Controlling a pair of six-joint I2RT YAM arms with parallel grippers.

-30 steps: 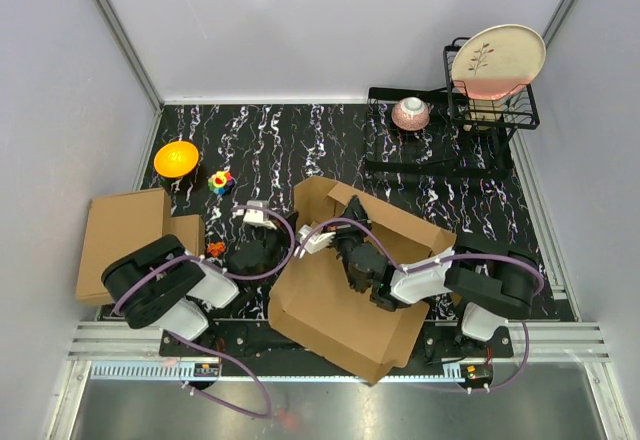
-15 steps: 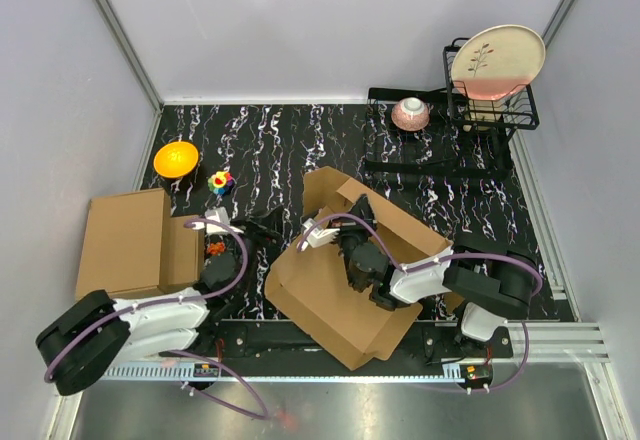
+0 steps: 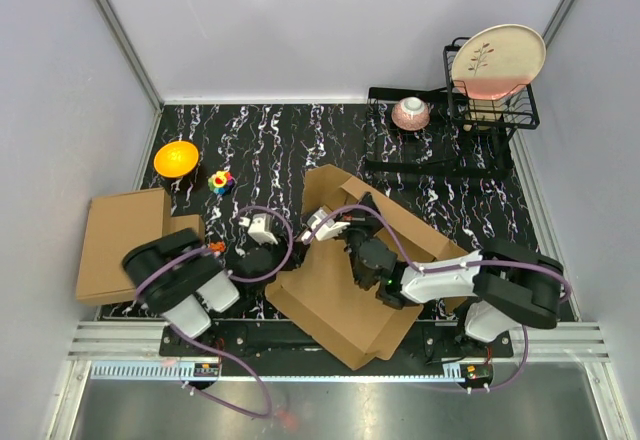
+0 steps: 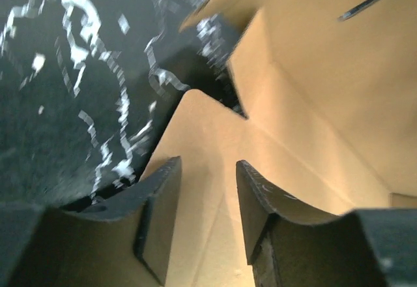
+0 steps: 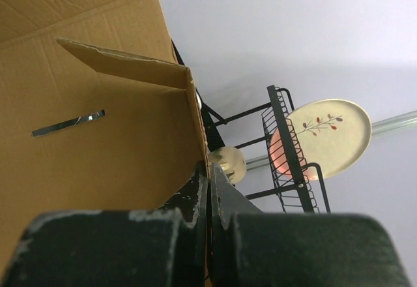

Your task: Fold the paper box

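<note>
Two arms meet over the paper box [image 3: 335,305], which lies open and skewed on the near middle of the black, white-veined counter [image 3: 280,150], its brown flaps spread toward the front edge. The right fingers [image 5: 207,192] are pressed together on the upper edge of one box wall, pinching the cardboard where a folded flap joins it; in the right wrist view a thin slot is cut through that wall. The left fingers [image 4: 163,192] stand apart at the box's left side, holding nothing, with a notched flap of the box showing in the gap between them; whether they touch that flap I cannot tell. To the left of the box, at the counter's left edge, stands another cardboard [image 3: 125,235] box. Farther back on that side sit an orange bowl [image 3: 176,158] and, just beside it, a small many-coloured toy [image 3: 221,181]. At the far right corner a black wire rack [image 3: 492,110] holds a cream plate [image 3: 497,58] on edge, and a small pink-and-white bowl [image 3: 411,113] sits just left of it.
</note>
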